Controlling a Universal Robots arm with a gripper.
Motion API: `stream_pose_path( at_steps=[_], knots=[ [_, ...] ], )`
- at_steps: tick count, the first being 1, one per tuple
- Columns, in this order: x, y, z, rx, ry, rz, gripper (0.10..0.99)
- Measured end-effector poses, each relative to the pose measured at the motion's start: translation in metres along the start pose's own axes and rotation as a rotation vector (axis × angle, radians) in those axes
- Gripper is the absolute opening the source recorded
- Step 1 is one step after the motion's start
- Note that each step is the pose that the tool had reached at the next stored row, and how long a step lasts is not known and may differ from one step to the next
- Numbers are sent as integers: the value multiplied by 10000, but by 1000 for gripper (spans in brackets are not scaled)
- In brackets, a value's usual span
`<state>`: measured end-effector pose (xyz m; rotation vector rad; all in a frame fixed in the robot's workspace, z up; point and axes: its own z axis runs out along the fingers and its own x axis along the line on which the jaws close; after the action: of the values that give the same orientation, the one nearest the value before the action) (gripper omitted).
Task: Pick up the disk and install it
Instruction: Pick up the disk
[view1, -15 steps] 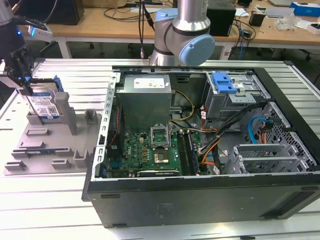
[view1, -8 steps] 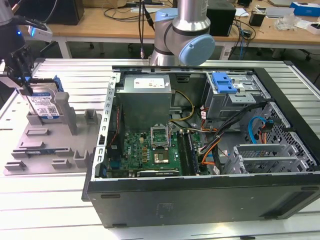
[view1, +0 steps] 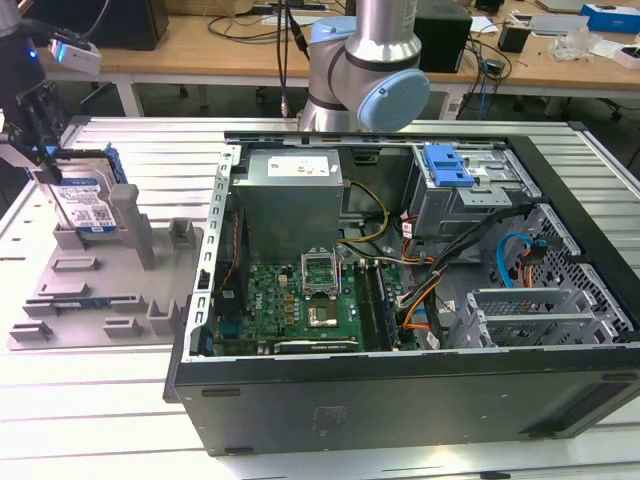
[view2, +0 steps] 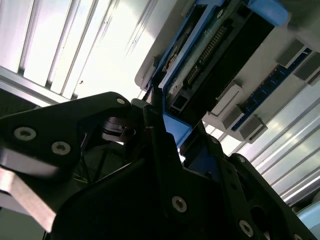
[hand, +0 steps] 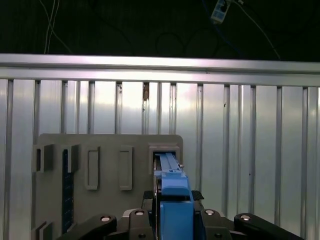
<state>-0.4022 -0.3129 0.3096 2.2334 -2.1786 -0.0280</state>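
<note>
The black gripper (view1: 47, 158) straddles the upright blue-railed silver hard disk (view1: 88, 204) — jaws seemingly closed on its top edge — which stands in the grey plastic tray (view1: 100, 300).

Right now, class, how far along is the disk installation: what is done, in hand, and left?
Done: the gripper is down at the disk. In hand: the grasp; the disk stands upright in the grey tray. Left: lifting it and fitting it into the open computer case.

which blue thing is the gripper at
The disk standing upright in the grey tray, with the gripper at its top edge; the blue latch sits apart inside the computer case.
</note>
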Motion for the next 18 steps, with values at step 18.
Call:
stream_pose_path(
  at_steps=[18],
  knots=[
    [1, 14, -494, 0, 0, 0, 369]
  ],
)
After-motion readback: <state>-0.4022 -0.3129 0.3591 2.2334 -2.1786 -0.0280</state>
